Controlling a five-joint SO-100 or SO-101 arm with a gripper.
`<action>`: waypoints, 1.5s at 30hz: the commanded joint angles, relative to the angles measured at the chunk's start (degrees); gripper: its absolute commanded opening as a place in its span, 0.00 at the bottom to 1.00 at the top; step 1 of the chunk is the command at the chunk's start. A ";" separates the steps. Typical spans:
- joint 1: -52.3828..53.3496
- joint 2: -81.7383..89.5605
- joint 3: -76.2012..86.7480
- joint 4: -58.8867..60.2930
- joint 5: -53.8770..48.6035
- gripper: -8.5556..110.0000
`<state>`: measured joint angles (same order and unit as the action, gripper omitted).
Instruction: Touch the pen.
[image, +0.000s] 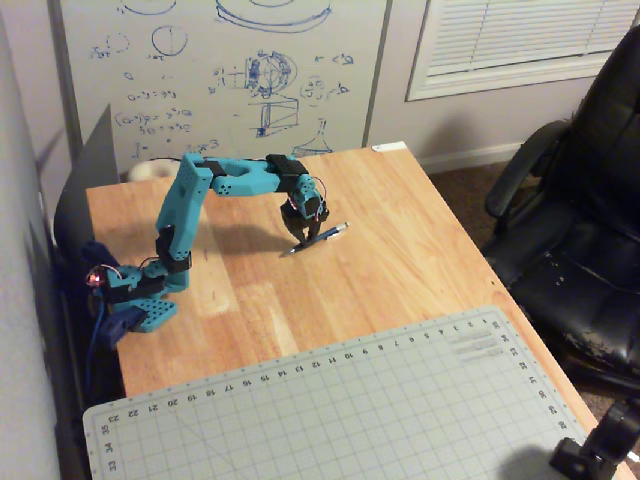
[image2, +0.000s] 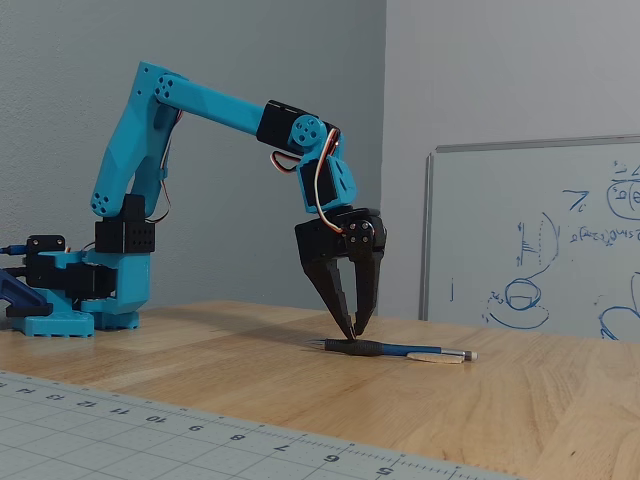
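Note:
The pen (image2: 400, 350) is thin and dark blue-black with a small silvery end, and it lies flat on the wooden table (image2: 560, 400). In a fixed view it shows as a short dark line (image: 325, 235) near the table's middle. My blue arm reaches out from its base and points the black gripper (image2: 355, 332) straight down. The fingertips are nearly together and rest on the pen's dark left end. In the high fixed view the gripper (image: 302, 240) stands over the pen's lower left end. Nothing is held between the fingers.
A grey cutting mat (image: 380, 410) covers the table's front. A whiteboard (image: 220, 70) stands behind the table. A black office chair (image: 580, 230) stands at the right. The arm's blue base (image: 140, 295) sits at the table's left edge.

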<state>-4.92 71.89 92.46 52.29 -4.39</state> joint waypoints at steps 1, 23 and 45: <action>3.25 118.12 86.48 14.06 0.62 0.08; 3.25 118.12 86.48 14.06 0.62 0.08; 3.16 118.12 85.78 13.45 -0.26 0.07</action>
<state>-1.67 189.84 179.56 66.36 -4.39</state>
